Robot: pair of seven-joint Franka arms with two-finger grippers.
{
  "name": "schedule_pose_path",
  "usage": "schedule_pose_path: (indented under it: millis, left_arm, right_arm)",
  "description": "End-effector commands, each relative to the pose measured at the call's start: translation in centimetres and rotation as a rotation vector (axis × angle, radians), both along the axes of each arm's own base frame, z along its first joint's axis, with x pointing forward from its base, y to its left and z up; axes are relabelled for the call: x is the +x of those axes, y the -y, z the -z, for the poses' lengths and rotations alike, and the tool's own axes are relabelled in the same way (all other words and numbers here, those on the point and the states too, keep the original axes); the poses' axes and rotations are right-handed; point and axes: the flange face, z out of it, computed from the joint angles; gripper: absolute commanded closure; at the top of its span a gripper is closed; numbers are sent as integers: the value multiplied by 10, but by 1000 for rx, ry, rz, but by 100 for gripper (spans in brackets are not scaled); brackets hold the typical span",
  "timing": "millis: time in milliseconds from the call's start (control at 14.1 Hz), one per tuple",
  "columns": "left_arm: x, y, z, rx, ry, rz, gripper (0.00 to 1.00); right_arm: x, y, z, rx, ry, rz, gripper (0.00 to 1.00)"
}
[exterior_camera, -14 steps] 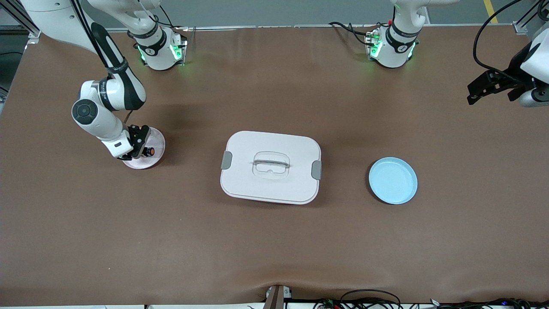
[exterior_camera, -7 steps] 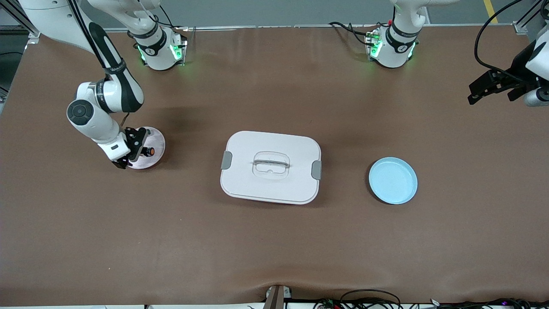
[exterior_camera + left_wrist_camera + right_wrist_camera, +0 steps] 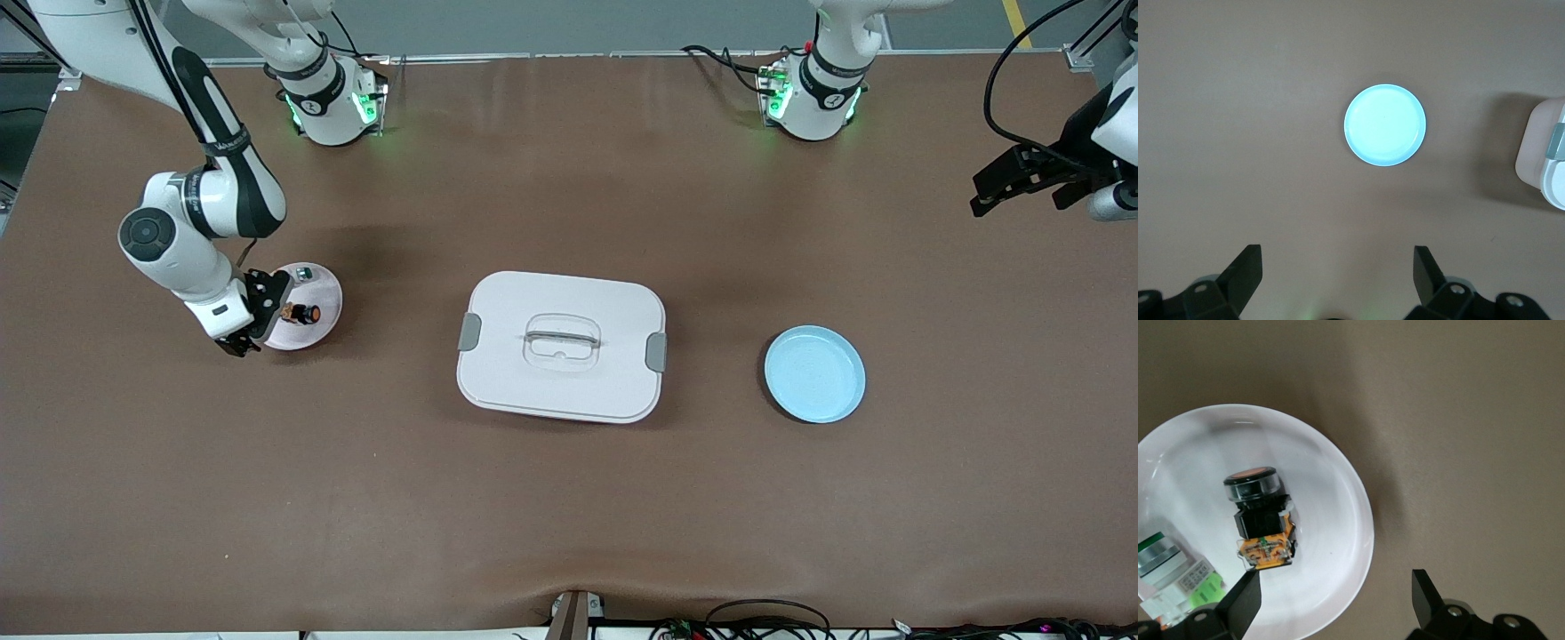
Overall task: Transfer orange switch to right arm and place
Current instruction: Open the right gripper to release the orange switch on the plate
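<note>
The orange switch [image 3: 303,313] lies on its side on a small pink plate [image 3: 324,293] toward the right arm's end of the table. In the right wrist view the switch [image 3: 1259,514] shows a black collar, an orange cap and an orange-tan body, and it lies free on the plate [image 3: 1338,520]. My right gripper [image 3: 256,317] is open and empty over the plate's edge, beside the switch; its own view shows it [image 3: 1335,603] with the jaws wide apart. My left gripper [image 3: 1015,191] is open and empty and waits high over the left arm's end of the table [image 3: 1338,277].
A small clear-and-silver part with green [image 3: 305,273] shares the pink plate, also in the right wrist view [image 3: 1171,577]. A white lidded box [image 3: 562,345] stands at the table's middle. A light blue plate [image 3: 814,373] lies toward the left arm's end and shows in the left wrist view [image 3: 1385,125].
My right gripper has drawn back off the pink plate toward the right arm's end, uncovering the switch and the green part. The left arm has hardly moved.
</note>
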Motion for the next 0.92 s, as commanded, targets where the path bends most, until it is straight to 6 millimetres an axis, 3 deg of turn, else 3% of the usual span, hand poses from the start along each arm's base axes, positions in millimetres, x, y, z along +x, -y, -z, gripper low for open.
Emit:
schedule_pose_path:
  millis: [0, 495, 848]
  left_arm:
    - [0, -2, -5, -15, -6, 5, 0]
    - [0, -10, -6, -15, -6, -2, 0]
    - [0, -10, -6, -15, -6, -2, 0]
  right_arm:
    - [1, 10, -4, 0, 3, 133, 0]
    - [-3, 8, -4, 5, 30, 572, 0]
    - [-11, 9, 1, -12, 43, 1125, 0]
